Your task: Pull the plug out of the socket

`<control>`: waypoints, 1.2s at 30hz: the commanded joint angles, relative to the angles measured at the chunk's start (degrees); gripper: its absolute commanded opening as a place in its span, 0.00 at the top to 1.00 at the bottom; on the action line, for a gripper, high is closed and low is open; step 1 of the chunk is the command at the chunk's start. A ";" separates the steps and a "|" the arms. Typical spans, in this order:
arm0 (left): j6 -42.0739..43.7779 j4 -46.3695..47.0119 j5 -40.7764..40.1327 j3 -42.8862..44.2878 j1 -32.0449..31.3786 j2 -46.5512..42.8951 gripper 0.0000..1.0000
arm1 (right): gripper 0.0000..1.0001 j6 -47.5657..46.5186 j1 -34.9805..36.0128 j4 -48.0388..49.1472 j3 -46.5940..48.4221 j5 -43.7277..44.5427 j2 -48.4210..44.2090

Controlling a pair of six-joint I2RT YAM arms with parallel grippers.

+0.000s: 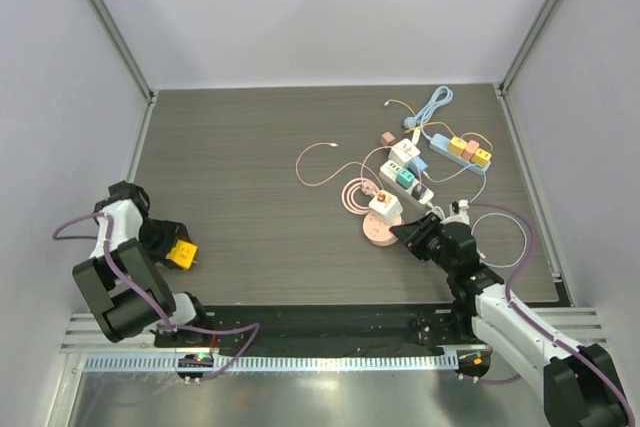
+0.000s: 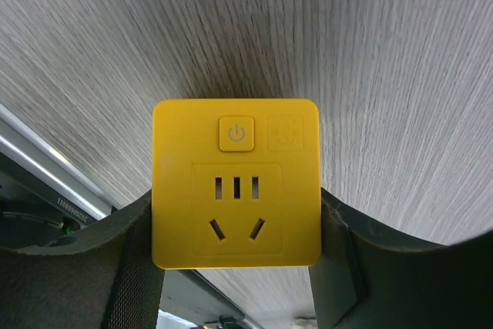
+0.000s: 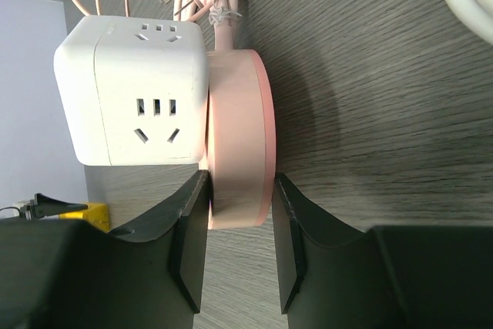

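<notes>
A yellow cube plug adapter (image 2: pixel 236 182), its socket face toward the camera, sits clamped between the two fingers of my left gripper (image 2: pixel 235 225). In the top view that gripper (image 1: pixel 176 252) holds the adapter (image 1: pixel 184 253) at the table's near left, away from the other sockets. My right gripper (image 3: pixel 239 190) is shut on the rim of a round pink socket (image 3: pixel 240 136). A white cube plug (image 3: pixel 139 94) is seated on that socket's face. In the top view this pair, white cube (image 1: pixel 386 205) on pink socket (image 1: pixel 378 234), lies just left of the right gripper (image 1: pixel 408 233).
Behind the pink socket lies a white power strip (image 1: pixel 408 172) with cube adapters. A blue strip (image 1: pixel 458 150) with coloured adapters sits further back right. Thin pink cable (image 1: pixel 325 162) loops to the left, and a coiled pale cable (image 1: pixel 436 102) lies at the rear.
</notes>
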 commanded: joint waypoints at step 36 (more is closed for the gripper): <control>20.47 39.86 2.93 10.86 -71.90 -13.95 0.04 | 0.99 -4.06 0.14 -1.91 0.82 -2.30 4.05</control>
